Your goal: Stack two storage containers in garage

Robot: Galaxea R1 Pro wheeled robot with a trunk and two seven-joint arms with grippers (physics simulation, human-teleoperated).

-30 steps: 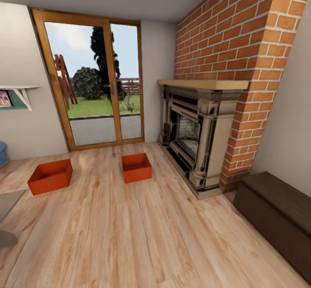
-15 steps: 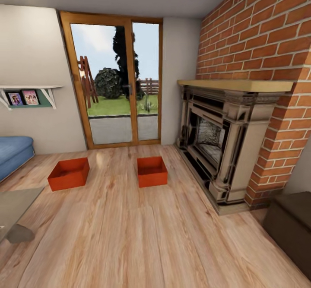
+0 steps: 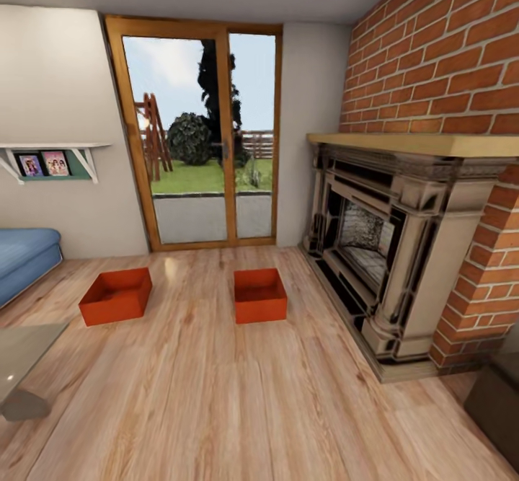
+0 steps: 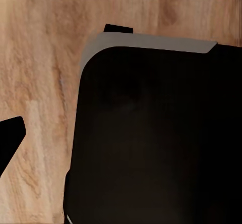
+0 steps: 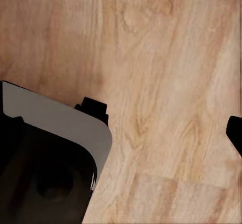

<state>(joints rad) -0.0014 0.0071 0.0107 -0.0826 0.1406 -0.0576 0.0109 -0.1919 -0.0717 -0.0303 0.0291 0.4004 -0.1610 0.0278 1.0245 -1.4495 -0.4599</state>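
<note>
The head view looks across the living room, where light wood plank flooring (image 3: 216,394) runs from the near edge to the wood-framed glass doors (image 3: 205,131) at the far wall. Both storage containers sit on that flooring, well apart from each other and in front of the doors: the left container (image 3: 117,296) lies nearer the blue sofa (image 3: 25,257), and the right container (image 3: 259,294) lies nearer the ornate fireplace (image 3: 382,250) under the brick wall (image 3: 440,48). Each stands upright, open side up, and looks empty. A small wall shelf (image 3: 50,160) with pictures hangs on the far left, and a corner of a low table (image 3: 21,365) shows at the near left. Judging from this, nothing of the task is done yet: neither box has been lifted, both are some way off, and the carrying to the garage and the stacking there all lie ahead. The left wrist view shows the same plank floor (image 4: 40,72) beside a large dark body of the robot (image 4: 156,138); a dark tip sits at one edge, but I cannot tell whether the left gripper is spread or closed. The right wrist view shows wood grain (image 5: 161,82) and a dark, grey-edged part of the robot (image 5: 50,158); the right gripper's state cannot be told either, and no container lies by it.
</note>
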